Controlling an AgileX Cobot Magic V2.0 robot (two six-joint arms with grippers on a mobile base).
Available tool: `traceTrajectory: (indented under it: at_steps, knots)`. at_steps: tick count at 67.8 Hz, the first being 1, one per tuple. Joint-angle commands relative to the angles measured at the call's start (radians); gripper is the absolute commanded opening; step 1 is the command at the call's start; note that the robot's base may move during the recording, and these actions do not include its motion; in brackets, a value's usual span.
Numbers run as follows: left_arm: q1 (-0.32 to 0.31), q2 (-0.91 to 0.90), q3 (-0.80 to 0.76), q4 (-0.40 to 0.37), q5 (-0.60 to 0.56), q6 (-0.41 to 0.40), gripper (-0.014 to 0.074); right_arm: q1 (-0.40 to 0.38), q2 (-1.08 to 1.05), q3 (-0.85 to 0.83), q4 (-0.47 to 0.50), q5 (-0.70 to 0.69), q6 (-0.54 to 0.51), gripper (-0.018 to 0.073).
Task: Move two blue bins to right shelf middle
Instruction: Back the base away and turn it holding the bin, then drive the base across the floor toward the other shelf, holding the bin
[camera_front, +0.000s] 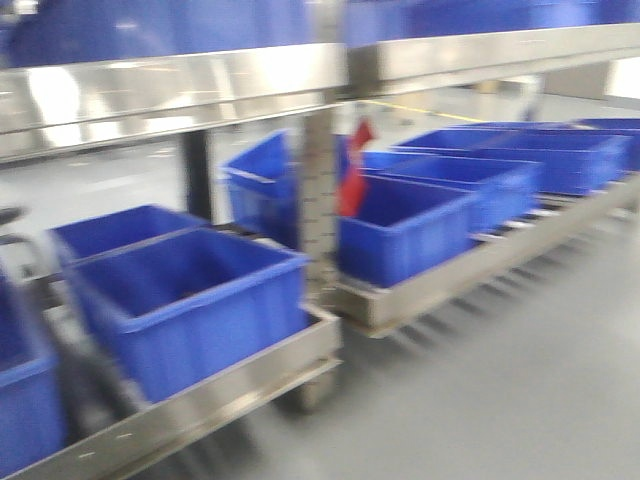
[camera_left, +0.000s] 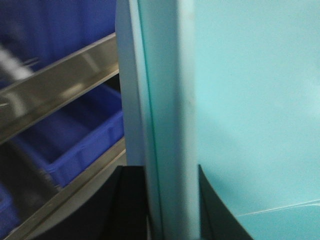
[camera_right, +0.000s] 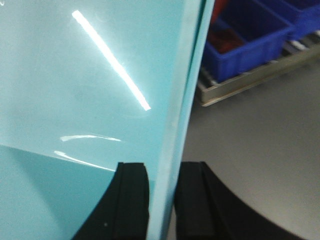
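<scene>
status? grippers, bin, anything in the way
Left gripper and right gripper each shut on a wall of the pale bin. Shelf ahead, blue bins on its low level. Front view blurred.

Front view looks from low and near, blurred, at the steel shelf (camera_front: 170, 90) and blue bins (camera_front: 190, 300). Both wrist views press against a teal panel (camera_left: 250, 100), with the bins at the outer frame edges.

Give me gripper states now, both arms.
Left gripper: closed on the wall of a pale teal bin.
Right gripper: closed on a pale teal bin wall too.
</scene>
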Motion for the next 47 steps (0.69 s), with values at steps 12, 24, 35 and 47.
traceTrajectory:
  at_steps: [12, 24, 35, 47]
  knots:
    - [-0.006, -0.020, -0.022, -0.035, -0.236, -0.007, -0.0111, 0.005, -0.014, -0.016, 0.038, -0.067, -0.032, -0.0165]
    - [-0.006, -0.020, -0.022, -0.035, -0.236, -0.007, -0.0111, 0.005, -0.014, -0.016, 0.038, -0.067, -0.032, -0.0165]
    - [-0.006, -0.020, -0.022, -0.035, -0.236, -0.007, -0.0111, 0.005, -0.014, -0.016, 0.038, -0.067, -0.032, -0.0165]
    - [-0.006, -0.020, -0.022, -0.035, -0.236, -0.007, -0.0111, 0.005, -0.014, -0.016, 0.038, -0.067, -0.032, -0.0165]
